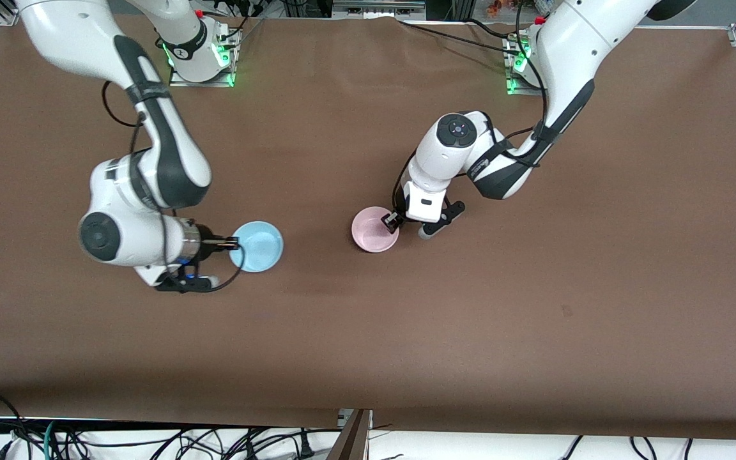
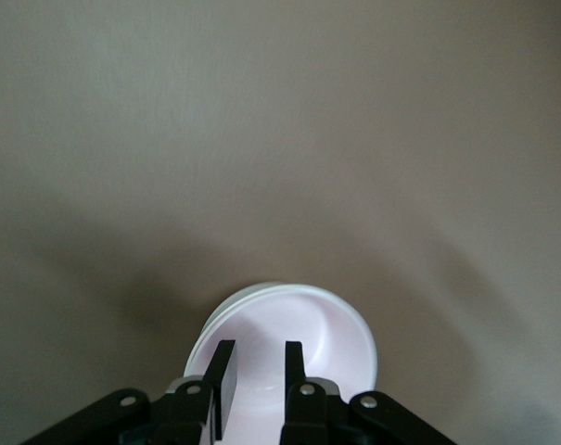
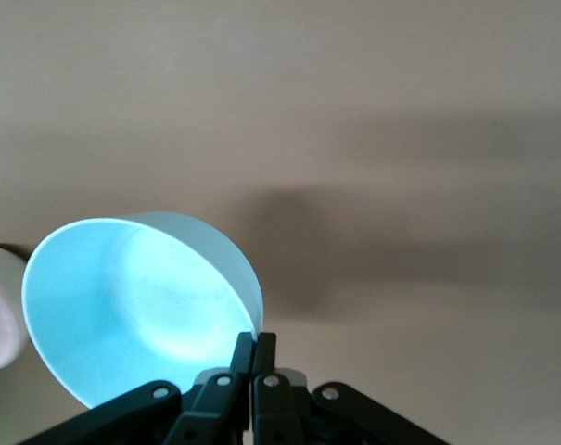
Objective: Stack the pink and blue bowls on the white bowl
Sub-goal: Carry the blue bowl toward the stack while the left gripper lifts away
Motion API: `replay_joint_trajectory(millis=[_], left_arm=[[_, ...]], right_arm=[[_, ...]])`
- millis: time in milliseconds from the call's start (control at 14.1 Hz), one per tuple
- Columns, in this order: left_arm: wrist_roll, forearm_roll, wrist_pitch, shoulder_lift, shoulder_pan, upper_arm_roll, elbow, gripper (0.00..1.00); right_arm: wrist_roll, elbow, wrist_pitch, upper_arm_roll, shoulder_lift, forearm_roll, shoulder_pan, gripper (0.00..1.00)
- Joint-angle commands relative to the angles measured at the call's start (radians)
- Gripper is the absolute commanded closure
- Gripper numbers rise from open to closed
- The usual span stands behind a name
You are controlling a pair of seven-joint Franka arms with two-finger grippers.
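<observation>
The light blue bowl (image 1: 258, 246) hangs tilted just above the table, toward the right arm's end. My right gripper (image 1: 235, 243) is shut on its rim; the right wrist view shows the fingers (image 3: 253, 338) pinching the wall of the blue bowl (image 3: 132, 315). The pink bowl (image 1: 374, 230) sits near the table's middle. My left gripper (image 1: 393, 222) is open over its rim, with the fingers apart above the pink bowl's inside (image 2: 308, 334). A paler second rim (image 2: 215, 317) shows just under the pink one, apparently the white bowl with the pink bowl nested in it.
The brown table (image 1: 534, 319) is bare around both bowls. The pink bowl also shows at the edge of the right wrist view (image 3: 0, 311). Cables lie along the table's edge nearest the front camera (image 1: 151, 441).
</observation>
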Motion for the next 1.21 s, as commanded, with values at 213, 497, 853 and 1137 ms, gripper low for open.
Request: replay_joint_trajectory(millis=[213,497,853,1137], left_arm=[[-0.018,-0.034,-0.433,-0.057,0.003,-0.026,0.307,0.74],[0.148,-0.087,-0.799,-0.057,0.003,-0.043,0.577,0.79],[0.501,-0.195,-1.174,-0.060,0.137,-0.046,0.846,0.79],[0.938,-0.253,-1.315,-0.152,0.373,-0.040,0.846,0.78]], right_arm=[[0.288,0.010,0.077,-0.007,-0.001,0.016,0.139,1.00],[0.420,0.014,0.170,-0.006,0.029,0.017,0.225,1.00],[0.484,0.014,0.251,-0.006,0.058,0.066,0.293,1.00],[0.495,0.014,0.260,-0.006,0.076,0.099,0.316,1.00]])
